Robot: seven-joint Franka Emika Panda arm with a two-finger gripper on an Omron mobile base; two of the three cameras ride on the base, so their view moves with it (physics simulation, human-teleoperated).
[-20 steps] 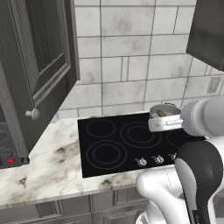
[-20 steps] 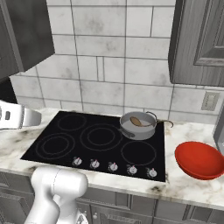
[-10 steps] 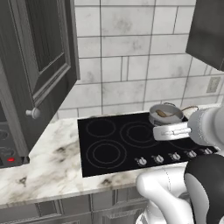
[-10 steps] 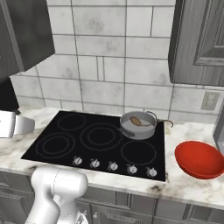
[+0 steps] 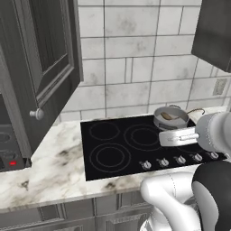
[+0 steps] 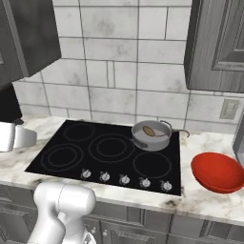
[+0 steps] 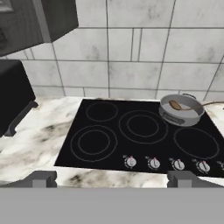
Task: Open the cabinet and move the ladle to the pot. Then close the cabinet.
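Observation:
The cabinet [image 5: 43,67] hangs at upper left with its door swung open toward me, round knob [image 5: 37,113] at its lower edge. The silver pot [image 5: 170,118] stands on the back right burner of the black stove [image 5: 117,153]. The ladle [image 7: 176,105] lies in the pot, bowl inside, its handle sticking out over the rim to the right; both also show as ladle [image 6: 149,131] and pot [image 6: 151,136]. My gripper [image 7: 113,179] is open and empty, fingertips wide apart, hovering over the stove's front edge and facing the back wall. The white hand [image 5: 177,136] floats in front of the pot.
A black microwave [image 7: 13,96] sits on the marble counter [image 5: 49,171] left of the stove. A red bowl [image 6: 218,171] rests on the counter right of the stove. Another grey wall cabinet [image 6: 219,43] hangs closed at upper right. Stove knobs [image 7: 153,163] line the front.
The hand has drawn back from the pot toward the stove's front and dropped a little. The ladle stays in the pot and the cabinet door stays open.

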